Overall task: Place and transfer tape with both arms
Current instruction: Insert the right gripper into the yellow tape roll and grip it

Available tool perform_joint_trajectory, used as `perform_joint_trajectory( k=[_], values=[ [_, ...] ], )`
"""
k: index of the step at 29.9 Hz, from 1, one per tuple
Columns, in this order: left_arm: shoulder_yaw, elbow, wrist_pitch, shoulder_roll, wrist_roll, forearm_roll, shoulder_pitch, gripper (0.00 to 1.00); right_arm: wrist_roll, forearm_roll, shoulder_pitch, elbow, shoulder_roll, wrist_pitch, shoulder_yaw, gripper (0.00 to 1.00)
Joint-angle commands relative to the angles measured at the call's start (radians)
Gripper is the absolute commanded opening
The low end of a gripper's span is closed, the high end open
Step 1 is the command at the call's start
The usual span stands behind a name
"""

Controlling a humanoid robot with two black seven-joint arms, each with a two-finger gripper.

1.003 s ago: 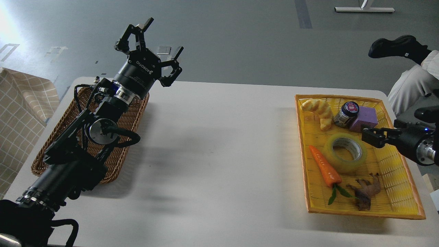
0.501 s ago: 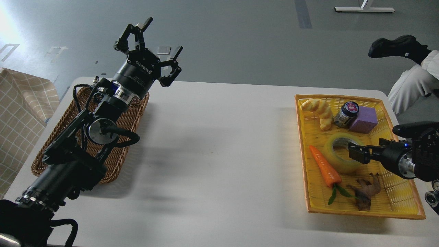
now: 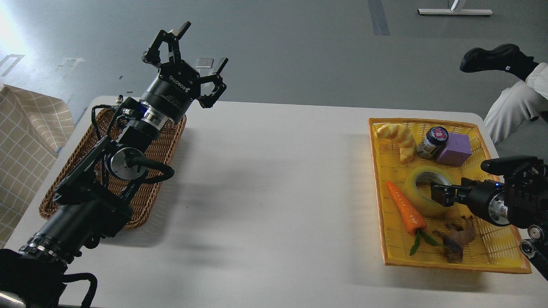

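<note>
1. The tape [image 3: 421, 192] lies flat in the yellow tray [image 3: 496, 252] at the right of the table [image 3: 274, 192], ring axis pointing up, core hole facing the camera.
2. My right gripper [image 3: 441, 194] comes in from the right edge and sits at the roll's right side, over the core hole. I see it from the side and dark, its fingers apart, but I cannot tell whether they touch the roll.
3. The right arm is by far the nearer one. My left gripper [image 3: 188, 55] hangs well apart, raised above the wicker basket [image 3: 160, 149] at the table's left, fingers spread wide and holding nothing.
4. Obstacles: the carrot [image 3: 404, 207] lies just beside the roll's left wall; the toy animal [image 3: 458, 239] is near its lower right; the jar [image 3: 432, 142], purple block [image 3: 454, 149] and bread [image 3: 398, 139] stand behind.
5. Judgement: a grasp across the right wall, one finger inside the core, avoids the carrot.
</note>
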Motion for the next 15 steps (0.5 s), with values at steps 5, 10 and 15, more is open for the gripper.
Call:
perform_joint_trajectory(
  k=[5, 10, 15],
  values=[
    [0.000, 0.000, 0.000, -0.001, 0.000, 0.000, 0.000, 0.98, 0.002, 0.000, 0.005, -0.017, 0.008, 0.000, -0.001, 0.61],
    [0.000, 0.000, 0.000, -0.003, 0.000, 0.000, 0.000, 0.98, 0.002, 0.000, 0.014, -0.019, 0.008, 0.000, -0.008, 0.42],
    [0.000, 0.002, 0.000, -0.003, 0.000, 0.000, 0.000, 0.98, 0.002, 0.000, 0.020, -0.059, 0.014, 0.000, -0.008, 0.35]
  ],
)
